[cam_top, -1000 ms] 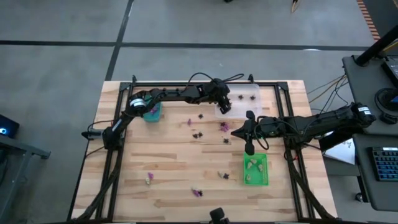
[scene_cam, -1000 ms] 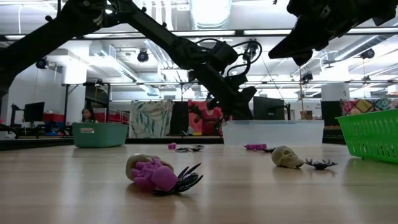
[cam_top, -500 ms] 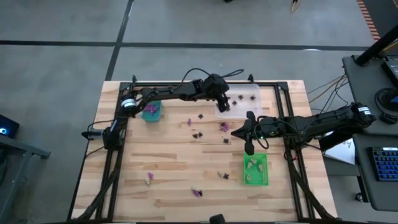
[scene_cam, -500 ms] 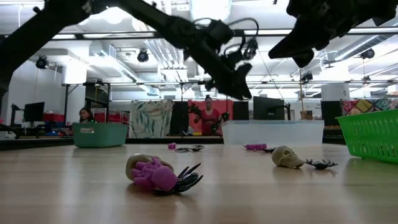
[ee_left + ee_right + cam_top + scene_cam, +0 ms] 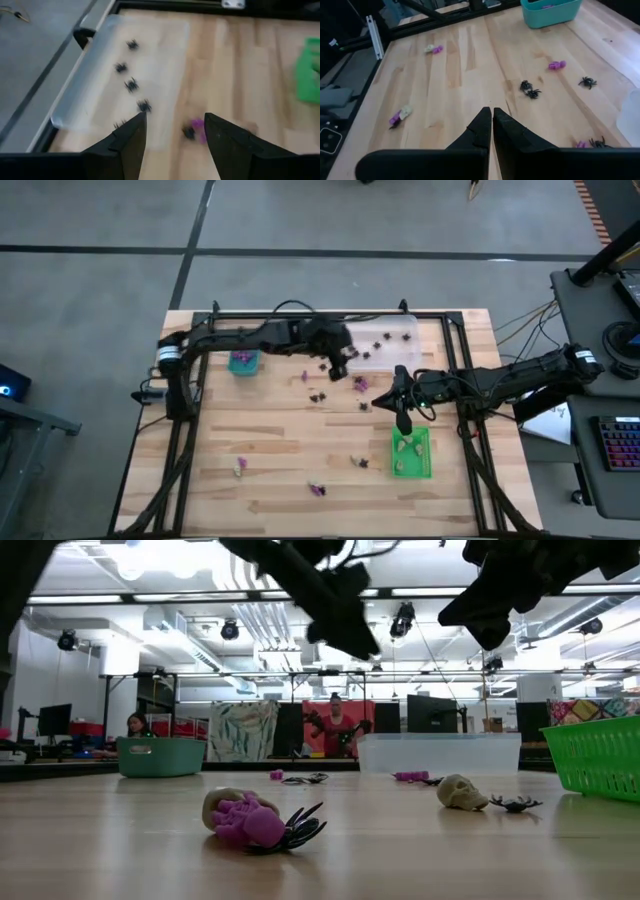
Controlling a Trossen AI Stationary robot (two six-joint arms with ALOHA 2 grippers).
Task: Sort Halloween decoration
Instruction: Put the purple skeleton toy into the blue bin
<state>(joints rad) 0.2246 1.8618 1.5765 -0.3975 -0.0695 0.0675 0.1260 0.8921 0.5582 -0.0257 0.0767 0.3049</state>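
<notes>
Close to the front edge of the table (image 5: 300, 470), a few small Halloween toys are lying on the wood: a purple toy (image 5: 245, 822) is touching a black spider (image 5: 297, 829), and a pale skull (image 5: 460, 792) is sitting a little way behind them. More purple and black toys are lying spread across the middle of the table.

The green tray (image 5: 411, 452) is holding some pale toys. The right gripper (image 5: 403, 423) is hanging high up, behind and to the left of that tray, clenched tight with nothing in it.

Farther back, the left gripper (image 5: 340, 367) is hovering near the clear tray (image 5: 385, 340), fingers partly open and empty. Black spiders are already lying in that tray. A purple toy and a black one are sitting just beside it. The teal tray (image 5: 244, 361) is sitting at the far left.

These toys are looking very light and hard, and probably slippery. The spider legs seem thin and bendy, so pinching the fat middle of the body is likely the safest hold.
</notes>
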